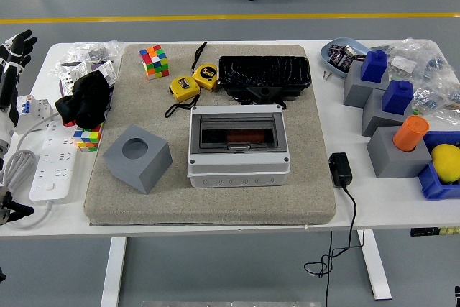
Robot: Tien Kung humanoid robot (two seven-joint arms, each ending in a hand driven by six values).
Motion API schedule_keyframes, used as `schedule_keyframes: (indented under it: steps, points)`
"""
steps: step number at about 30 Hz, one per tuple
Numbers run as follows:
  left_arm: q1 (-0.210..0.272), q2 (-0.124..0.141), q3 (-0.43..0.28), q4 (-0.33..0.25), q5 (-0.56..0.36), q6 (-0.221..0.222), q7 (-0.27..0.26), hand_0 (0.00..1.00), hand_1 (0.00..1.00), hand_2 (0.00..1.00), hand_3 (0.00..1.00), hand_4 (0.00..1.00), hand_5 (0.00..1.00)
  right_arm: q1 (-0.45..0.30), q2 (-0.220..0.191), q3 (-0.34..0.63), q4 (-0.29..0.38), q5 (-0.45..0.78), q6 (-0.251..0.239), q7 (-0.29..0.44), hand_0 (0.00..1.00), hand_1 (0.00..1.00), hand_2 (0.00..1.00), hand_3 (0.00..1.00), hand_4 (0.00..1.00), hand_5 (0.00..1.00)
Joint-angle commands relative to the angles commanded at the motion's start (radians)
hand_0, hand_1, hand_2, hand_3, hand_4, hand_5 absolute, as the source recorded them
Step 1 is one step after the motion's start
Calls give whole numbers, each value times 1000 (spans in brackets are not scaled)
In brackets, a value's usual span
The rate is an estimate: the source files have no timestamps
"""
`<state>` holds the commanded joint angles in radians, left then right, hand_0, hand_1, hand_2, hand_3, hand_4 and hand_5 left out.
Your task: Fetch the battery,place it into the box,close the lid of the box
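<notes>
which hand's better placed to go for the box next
Left, probably. The left hand is the only one in view, fingers spread and empty, at the table's left edge; the box sits mid-mat.

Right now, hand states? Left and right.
Left hand: open, fingers spread, holding nothing, at the table's left edge.
Right hand: not in view.

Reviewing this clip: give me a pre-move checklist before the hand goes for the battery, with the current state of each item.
1. Left hand free: ok, fingers spread, holding nothing, at the table's left edge.
2. Right hand available: cannot tell, out of view.
3. Box reachable on the mat: ok.
4. Lid open for loading: not ok, closed; a smoked window covers the recess.
5. Battery located: cannot tell; a reddish object shows behind the window.
6. Path clear: not ok, grey block sits between hand and box.
</notes>
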<state>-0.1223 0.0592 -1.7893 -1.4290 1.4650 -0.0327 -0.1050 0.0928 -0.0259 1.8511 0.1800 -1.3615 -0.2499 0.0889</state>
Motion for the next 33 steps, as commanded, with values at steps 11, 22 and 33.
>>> schedule_keyframes:
  steps: [11,22,33]
  points:
    - [-2,-2,-2,-3,6,3,2,919,913,852,847,998,931,4,1,5,0,-1,2,2,856,872,846,878,998,998]
    - [-3,-3,-2,-2,10,5,3,914,910,850,846,998,902,7,0,6,0,-3,1,0,854,870,841,881,998,998]
    - [-5,-1,4,-2,11,5,4,915,910,850,847,998,888,10,-1,-2,0,-2,10,-9,849,862,832,876,998,998]
